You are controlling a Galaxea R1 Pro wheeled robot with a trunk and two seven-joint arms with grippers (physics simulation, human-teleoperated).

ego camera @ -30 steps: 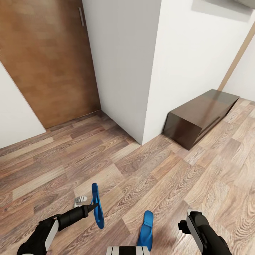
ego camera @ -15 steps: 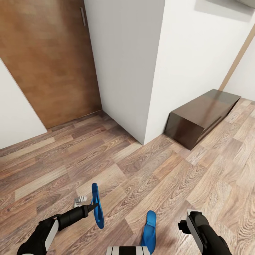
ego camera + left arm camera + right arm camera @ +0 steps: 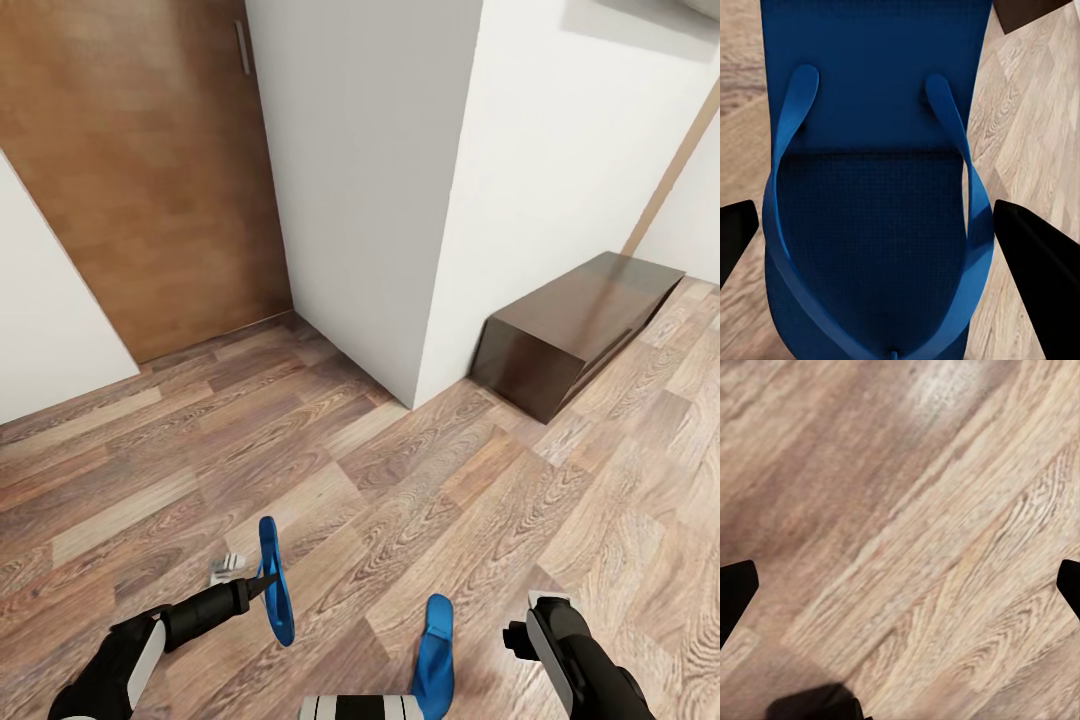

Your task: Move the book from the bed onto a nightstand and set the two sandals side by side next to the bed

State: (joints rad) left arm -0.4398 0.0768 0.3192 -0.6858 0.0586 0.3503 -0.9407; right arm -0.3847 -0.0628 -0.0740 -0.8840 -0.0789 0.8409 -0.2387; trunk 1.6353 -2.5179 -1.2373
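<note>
Meanwhile the whole head view has slid a little: the white wall corner [image 3: 440,250] and the long dark-brown floor cabinet [image 3: 575,325] sit slightly further right than a second ago, which reads as the camera and base turning, not the furniture moving. The left gripper [image 3: 268,582], at the lower left of the frame, keeps the same place in the picture, with one blue sandal [image 3: 274,578] standing on edge at its tip; in the left wrist view that sandal [image 3: 874,202] lies between the two dark fingers [image 3: 1035,274], its thong straps facing the camera, though the fingers look set just off its edges, so I cannot tell whether they are clamped on it. The second sandal [image 3: 434,655] lies flat on the wood-plank floor [image 3: 400,480] at the bottom centre and has drifted right with the view. The right gripper [image 3: 900,585] hangs open and empty over bare planks, its wrist [image 3: 555,635] at the lower right of the head view. My reading is that the robot is carrying the first sandal while turning, with the pair not yet set together. Bed, book and nightstand are not among what these pictures offer. Ahead, the wall corner juts into the room, with a wooden door [image 3: 150,170] in the upper left; the cabinet hugs the wall at right, and both would crowd a wide turn.
</note>
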